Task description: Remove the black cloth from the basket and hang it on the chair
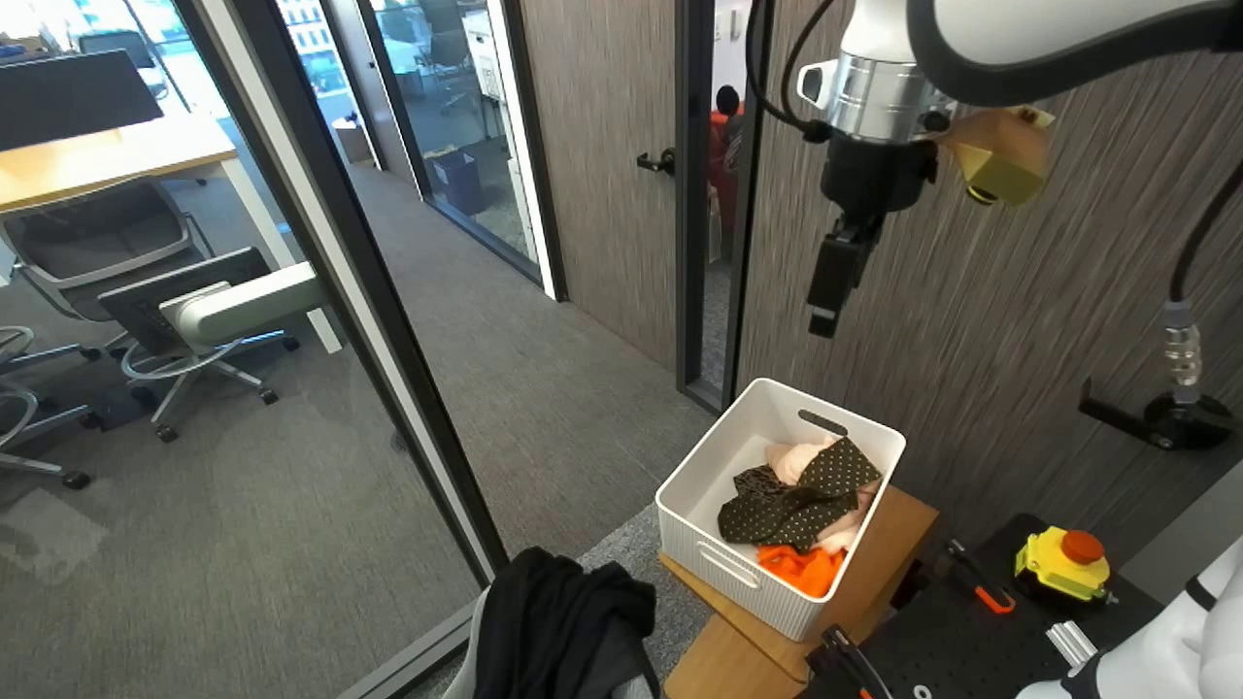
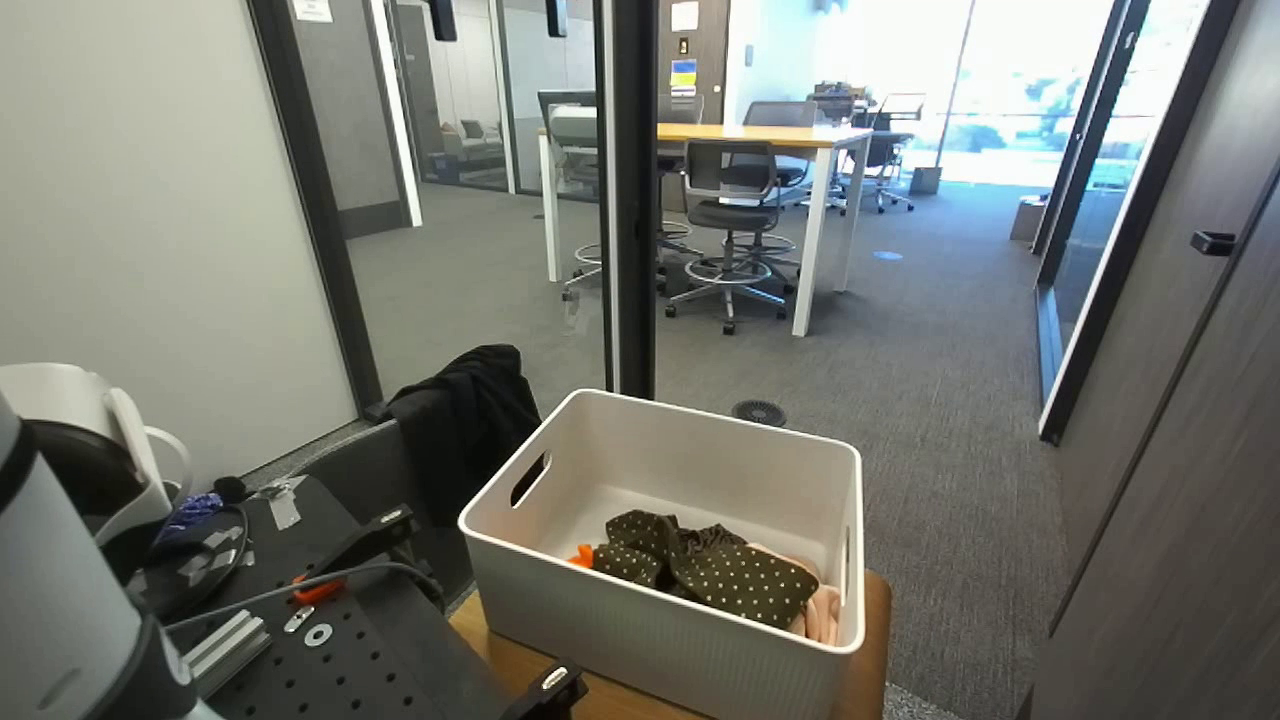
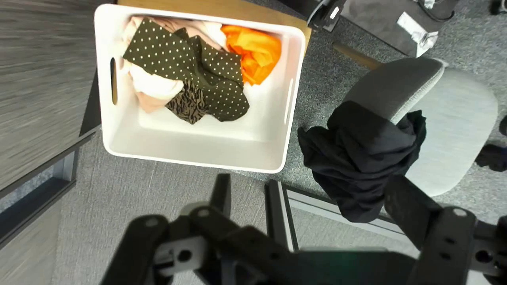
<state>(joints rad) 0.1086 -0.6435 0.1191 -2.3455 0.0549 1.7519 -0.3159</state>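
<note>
The black cloth [image 1: 573, 621] lies draped over the backrest of the grey chair [image 3: 451, 130]. In the wrist view the cloth [image 3: 356, 158] hangs in folds over the top of the backrest. It also shows on the chair in an exterior view [image 2: 470, 410]. The white basket [image 1: 723, 544] stands beside the chair and holds a dark polka-dot cloth [image 1: 806, 505], pale pink cloth and an orange cloth [image 3: 255, 53]. My gripper [image 1: 823, 325] is high above the basket, apart from everything. In the wrist view its fingers [image 3: 313, 198] are wide apart with nothing held between them.
The basket stands on a wooden stand [image 1: 898, 524]. A black perforated table [image 2: 330, 660] with tools and a yellow-red emergency stop button [image 1: 1063, 561] is close by. A glass wall with a dark frame [image 2: 628, 200] stands behind the chair. A wood-grain door [image 1: 971, 340] is near the arm.
</note>
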